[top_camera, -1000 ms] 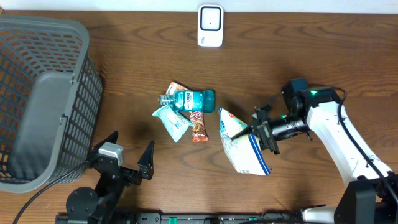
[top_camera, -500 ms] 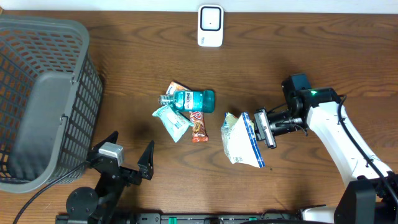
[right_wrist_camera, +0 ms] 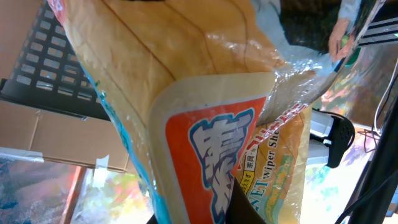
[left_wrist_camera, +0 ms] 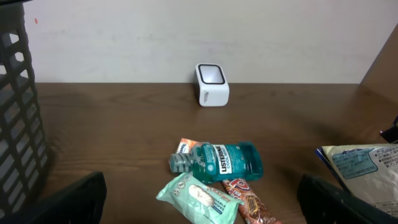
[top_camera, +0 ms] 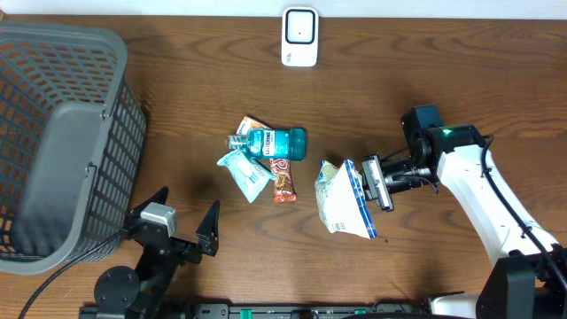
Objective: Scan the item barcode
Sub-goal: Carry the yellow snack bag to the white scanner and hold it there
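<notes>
Overhead, the right hand (top_camera: 366, 182) is clenched on the right edge of a soft bag (top_camera: 342, 200), right of centre on the counter (top_camera: 461, 80). The scanner (top_camera: 299, 37) stands at the far edge, well apart from the bag and to its left. The left hand (top_camera: 184, 218) sits spread and empty at the near edge, close to the basket (top_camera: 53, 133).

Likely trouble starts with the grip: the bag is pinched at one side only, so its loose bulk may sag, swing or slip out once carried. A small barcode shows low on the bag's white face, but the right wrist view is filled by the crinkled wrapper, so the code could end up facing away from the scanner or creased over, giving no read. Whether the bag's low corner rests on the counter I cannot tell; if it does, dragging could twist it in the grip. A low path toward the scanner also risks brushing the bottle (top_camera: 270, 141) and packets (top_camera: 257, 173) just left of the bag.
</notes>
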{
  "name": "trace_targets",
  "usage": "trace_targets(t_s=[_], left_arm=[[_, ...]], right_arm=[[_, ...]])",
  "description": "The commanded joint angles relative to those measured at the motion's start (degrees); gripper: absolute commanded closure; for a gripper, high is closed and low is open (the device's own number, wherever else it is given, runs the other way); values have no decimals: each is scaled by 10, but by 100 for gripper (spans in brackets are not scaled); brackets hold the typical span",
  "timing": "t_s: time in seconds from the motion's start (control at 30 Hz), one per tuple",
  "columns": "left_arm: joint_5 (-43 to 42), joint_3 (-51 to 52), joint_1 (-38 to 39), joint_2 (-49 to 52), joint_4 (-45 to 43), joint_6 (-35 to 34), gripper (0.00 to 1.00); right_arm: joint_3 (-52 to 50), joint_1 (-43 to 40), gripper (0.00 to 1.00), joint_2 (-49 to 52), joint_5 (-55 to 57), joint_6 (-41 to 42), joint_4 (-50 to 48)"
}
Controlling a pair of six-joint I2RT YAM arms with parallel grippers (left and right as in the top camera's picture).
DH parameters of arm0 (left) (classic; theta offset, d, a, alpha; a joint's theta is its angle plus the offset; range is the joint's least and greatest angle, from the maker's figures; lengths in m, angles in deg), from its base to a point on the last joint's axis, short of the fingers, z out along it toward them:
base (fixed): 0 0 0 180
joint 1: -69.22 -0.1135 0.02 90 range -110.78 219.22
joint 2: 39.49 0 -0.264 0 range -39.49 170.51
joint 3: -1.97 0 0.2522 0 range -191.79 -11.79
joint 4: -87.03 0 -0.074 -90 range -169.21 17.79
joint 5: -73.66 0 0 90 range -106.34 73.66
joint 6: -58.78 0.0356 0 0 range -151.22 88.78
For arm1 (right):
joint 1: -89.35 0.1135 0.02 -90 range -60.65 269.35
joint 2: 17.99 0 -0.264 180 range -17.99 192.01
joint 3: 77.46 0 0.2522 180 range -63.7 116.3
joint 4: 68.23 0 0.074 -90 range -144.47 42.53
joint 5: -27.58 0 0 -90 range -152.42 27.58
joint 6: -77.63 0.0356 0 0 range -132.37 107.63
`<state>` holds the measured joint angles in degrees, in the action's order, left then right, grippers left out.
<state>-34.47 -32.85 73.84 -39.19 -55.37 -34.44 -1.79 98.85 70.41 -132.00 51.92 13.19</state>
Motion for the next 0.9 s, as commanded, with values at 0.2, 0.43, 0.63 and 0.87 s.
trace_targets(t_s=[0.2,0.43,0.63,0.87], left_arm=[[-7,1,2,-1,0,-7,2],[-7,1,2,-1,0,-7,2],[-7,1,2,-1,0,-7,2],[-7,1,2,-1,0,-7,2]], right_arm=[[1,-15,99,0,-30,9,-17],[1,-14,99,0,210,-58,-371],[1,4,99,0,221,-209,-564],[1,59,99,1,485,-297,-636]])
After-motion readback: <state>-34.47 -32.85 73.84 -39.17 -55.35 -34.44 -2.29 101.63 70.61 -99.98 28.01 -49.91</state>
